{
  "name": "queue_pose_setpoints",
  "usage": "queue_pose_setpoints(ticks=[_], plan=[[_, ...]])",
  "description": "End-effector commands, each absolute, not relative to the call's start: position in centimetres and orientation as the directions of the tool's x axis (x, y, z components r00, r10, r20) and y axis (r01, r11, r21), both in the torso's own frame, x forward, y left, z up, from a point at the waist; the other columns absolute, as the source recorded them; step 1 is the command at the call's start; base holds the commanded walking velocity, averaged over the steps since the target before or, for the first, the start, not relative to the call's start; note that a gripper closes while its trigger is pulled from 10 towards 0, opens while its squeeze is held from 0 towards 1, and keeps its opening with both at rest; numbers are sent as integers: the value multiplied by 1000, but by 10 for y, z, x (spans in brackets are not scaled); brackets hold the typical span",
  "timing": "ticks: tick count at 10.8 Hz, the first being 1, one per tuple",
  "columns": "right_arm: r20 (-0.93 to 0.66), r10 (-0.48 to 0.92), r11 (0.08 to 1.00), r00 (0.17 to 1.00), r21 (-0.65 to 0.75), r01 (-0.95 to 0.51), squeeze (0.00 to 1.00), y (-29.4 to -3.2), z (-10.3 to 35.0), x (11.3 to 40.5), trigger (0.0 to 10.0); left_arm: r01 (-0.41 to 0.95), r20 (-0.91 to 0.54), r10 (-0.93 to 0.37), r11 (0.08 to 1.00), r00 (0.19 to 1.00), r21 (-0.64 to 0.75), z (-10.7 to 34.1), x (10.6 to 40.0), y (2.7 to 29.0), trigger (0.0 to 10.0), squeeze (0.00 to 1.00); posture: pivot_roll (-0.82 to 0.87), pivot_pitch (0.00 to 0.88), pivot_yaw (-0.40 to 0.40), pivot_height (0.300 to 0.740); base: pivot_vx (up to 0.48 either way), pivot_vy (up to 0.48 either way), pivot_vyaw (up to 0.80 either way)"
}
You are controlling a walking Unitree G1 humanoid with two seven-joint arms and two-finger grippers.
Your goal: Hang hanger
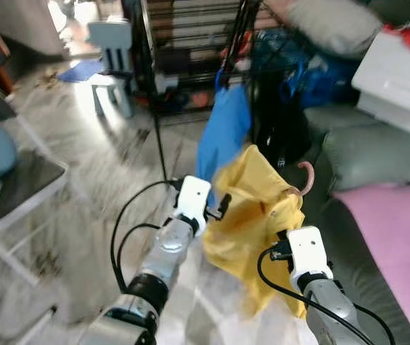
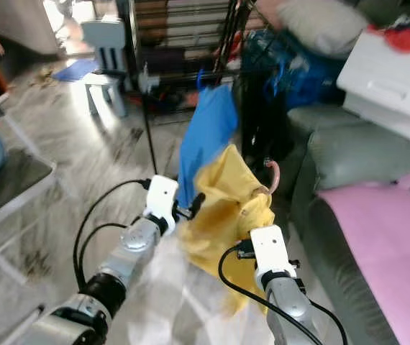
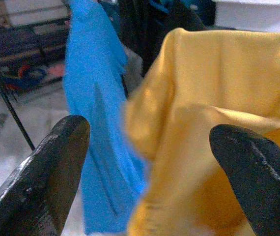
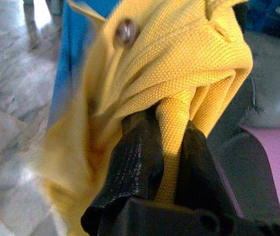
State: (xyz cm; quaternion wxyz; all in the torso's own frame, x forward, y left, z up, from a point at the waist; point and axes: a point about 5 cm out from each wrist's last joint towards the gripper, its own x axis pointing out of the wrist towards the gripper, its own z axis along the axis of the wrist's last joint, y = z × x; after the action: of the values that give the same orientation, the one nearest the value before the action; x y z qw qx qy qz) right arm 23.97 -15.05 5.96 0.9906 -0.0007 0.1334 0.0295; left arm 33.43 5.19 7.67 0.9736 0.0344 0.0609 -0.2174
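Note:
A yellow shirt [image 1: 259, 208] hangs on a hanger whose pink hook [image 1: 308, 177] sticks up at its right shoulder. In the right wrist view my right gripper [image 4: 167, 162] is shut on a fold of the yellow shirt [image 4: 179, 64], holding it up in front of me. My left gripper [image 1: 221, 205] stands open at the shirt's left edge, and the left wrist view shows yellow cloth [image 3: 218, 98] between its fingers [image 3: 56, 162] without a grip. Just behind, a blue garment [image 1: 224, 136] hangs from the black clothes rack [image 1: 190, 43].
A grey sofa [image 1: 363, 154] with a pink blanket [image 1: 399, 237] stands at the right, with a white box [image 1: 399, 79] above it. A small pale-blue chair [image 1: 111, 57] is at the back left, and a white-framed chair [image 1: 18, 187] is at the left. Marble floor [image 1: 104, 158] lies between.

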Motion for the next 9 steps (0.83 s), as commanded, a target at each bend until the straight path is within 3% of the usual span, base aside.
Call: queue_pose_setpoints(ticks=[1, 5, 9], plan=[[-205, 90, 996, 975, 27, -86, 0, -139, 72, 246, 10000, 407, -158, -395, 912, 905, 53, 74, 337, 62, 10000, 0, -45, 0, -2, 740, 0, 446, 0], [-236, 119, 993, 964, 22, -117, 0, -132, 67, 243, 10000, 437, -161, -424, 898, 891, 56, 72, 334, 60, 10000, 0, -44, 0, -4, 740, 0, 463, 0], [-247, 153, 988, 957, 35, -150, 0, -128, 67, 246, 10000, 453, -171, -440, 890, 882, 48, 72, 334, 56, 10000, 0, -50, 0, -3, 740, 293, 381, 0]])
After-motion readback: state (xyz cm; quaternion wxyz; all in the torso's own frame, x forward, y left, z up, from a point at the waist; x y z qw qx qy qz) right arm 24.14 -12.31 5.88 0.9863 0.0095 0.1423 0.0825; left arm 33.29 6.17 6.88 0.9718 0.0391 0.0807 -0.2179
